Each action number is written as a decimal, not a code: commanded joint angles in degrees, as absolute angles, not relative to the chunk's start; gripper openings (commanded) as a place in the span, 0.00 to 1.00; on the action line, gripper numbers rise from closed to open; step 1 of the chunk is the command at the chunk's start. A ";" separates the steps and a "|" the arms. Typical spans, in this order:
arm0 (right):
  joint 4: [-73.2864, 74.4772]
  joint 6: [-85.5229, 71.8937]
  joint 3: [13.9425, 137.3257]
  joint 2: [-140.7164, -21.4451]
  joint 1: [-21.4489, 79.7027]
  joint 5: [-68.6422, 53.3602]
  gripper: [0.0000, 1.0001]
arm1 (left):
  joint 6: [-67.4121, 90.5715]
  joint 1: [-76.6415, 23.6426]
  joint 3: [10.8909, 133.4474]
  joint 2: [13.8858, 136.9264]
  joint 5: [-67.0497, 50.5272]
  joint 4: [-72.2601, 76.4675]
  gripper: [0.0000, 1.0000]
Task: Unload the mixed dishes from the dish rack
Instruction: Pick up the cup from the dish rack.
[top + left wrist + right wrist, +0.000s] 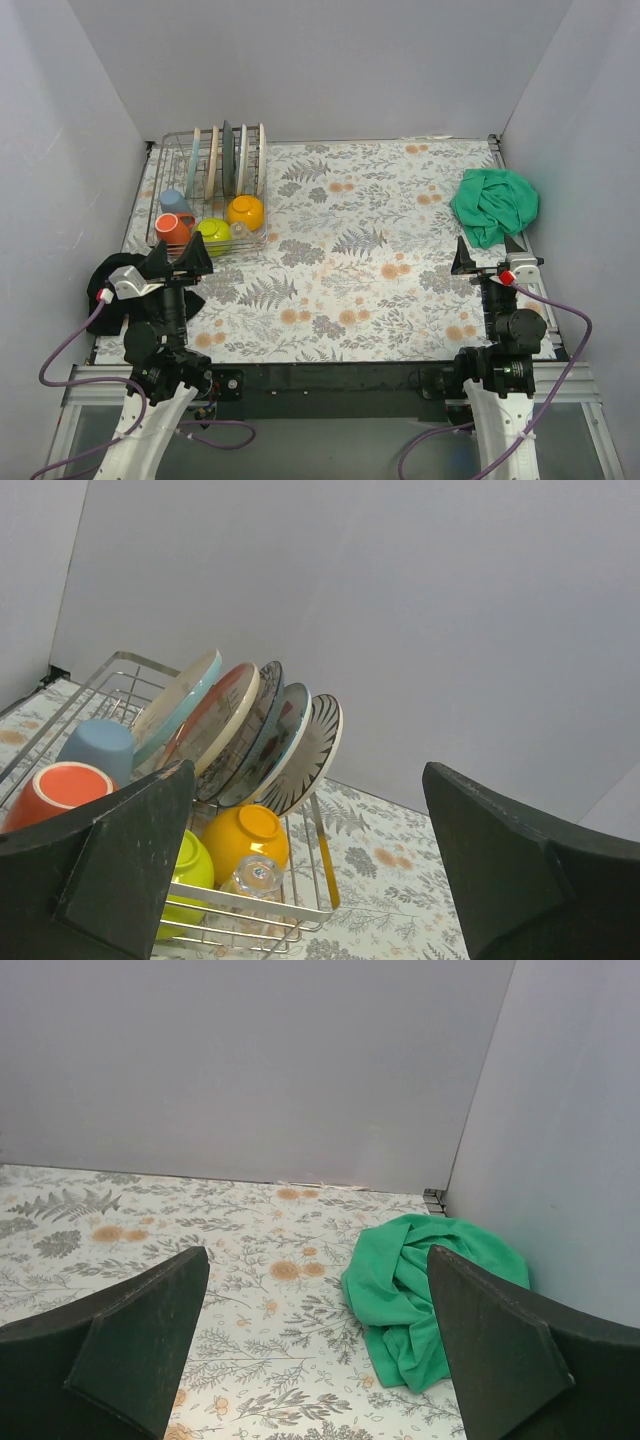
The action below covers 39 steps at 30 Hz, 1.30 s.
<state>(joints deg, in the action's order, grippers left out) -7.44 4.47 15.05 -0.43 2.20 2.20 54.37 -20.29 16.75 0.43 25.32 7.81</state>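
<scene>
The silver wire dish rack (160,180) stands at the table's far left. Several plates (228,160) stand upright in its back slots, the dark-and-white striped one (318,748) nearest the right end. In its front part lie an orange-yellow bowl (245,211), a lime-green bowl (213,232), an orange mug (174,228), a light-blue cup (174,203) and a small clear glass (255,877), all upside down. My left gripper (178,262) is open and empty just in front of the rack. My right gripper (488,256) is open and empty at the right.
A crumpled green cloth (494,205) lies at the far right, ahead of the right gripper (318,1260). A black cloth (105,292) lies under the left arm at the table's left edge. Grey walls enclose the floral table (380,260).
</scene>
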 commanded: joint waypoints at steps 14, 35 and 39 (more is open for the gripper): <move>-6.59 3.34 17.23 11.25 3.69 7.73 0.98 | 53.80 -19.86 23.64 18.86 20.23 5.81 0.98; -5.45 3.34 17.23 11.25 7.03 8.26 0.98 | 60.64 -19.69 63.52 75.39 20.30 -28.73 0.98; -5.45 3.43 17.05 11.25 7.21 8.09 0.98 | 59.41 -18.38 65.91 80.85 19.78 -31.02 0.98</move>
